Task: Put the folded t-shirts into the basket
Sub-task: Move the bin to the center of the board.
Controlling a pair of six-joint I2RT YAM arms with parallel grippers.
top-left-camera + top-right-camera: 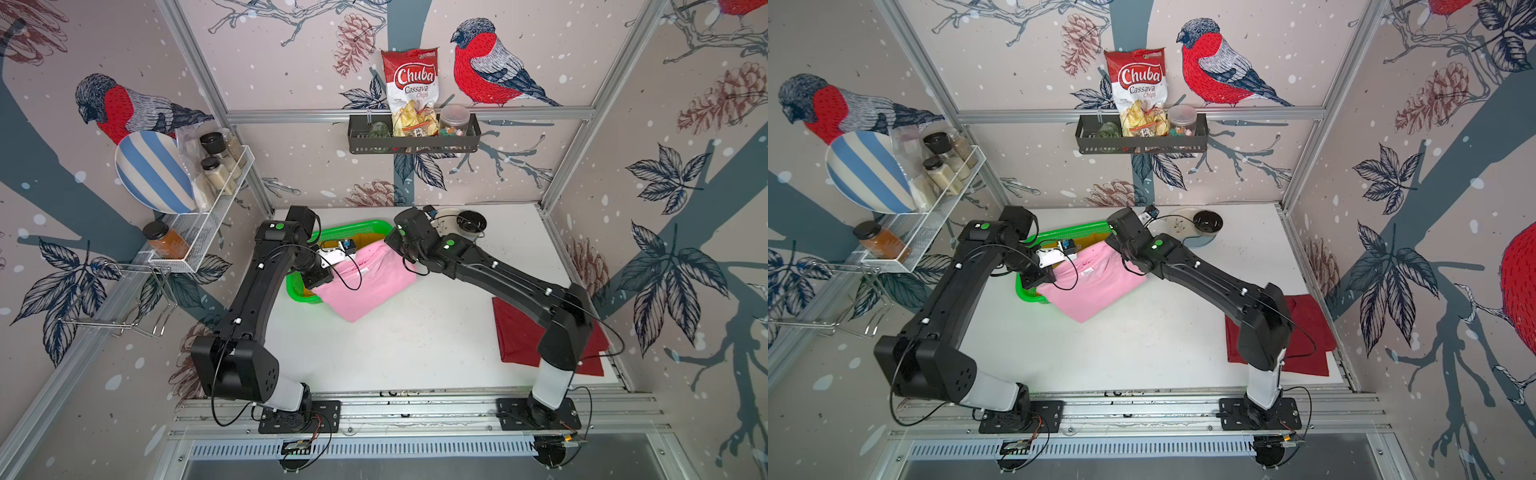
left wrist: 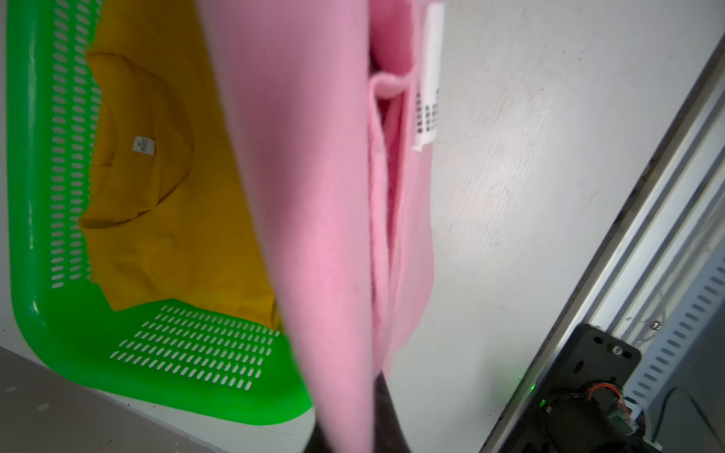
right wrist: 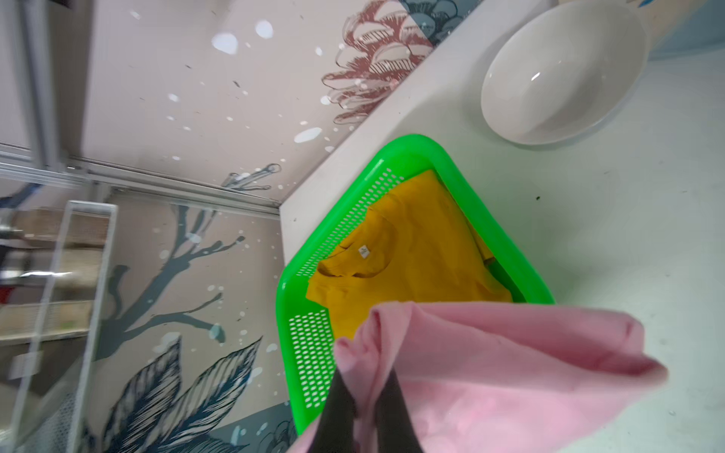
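1. Claws: my left claw (image 2: 353, 425) and right claw (image 3: 367, 392) both pinch the light pink folded cloth t-shirt (image 1: 365, 286), hanging partly over the bright green perforated plastic basket (image 2: 35, 282).
2. Mustard yellow folded t-shirt (image 2: 168, 219) already lies inside.
3. Risk, I judge: released here, pink cloth drapes the rim and unfolds.

I watch through two top cameras set side by side, high over the six o'clock edge of the desk (image 1: 415, 353), tilted down toward the back wall (image 1: 291, 62) at twelve. Both top views cover the whole cell, from the rail (image 1: 415, 409) at six to the basket (image 1: 295, 291) near eleven. My left wrist camera sits very close, looking along the pink t-shirt (image 2: 314, 196) toward the rail. My right wrist camera, equally close, faces the far corner around ten o'clock. All four views share the basket and pink t-shirt, and both wrist views look down on the yellow t-shirt (image 2: 176, 215) inside.
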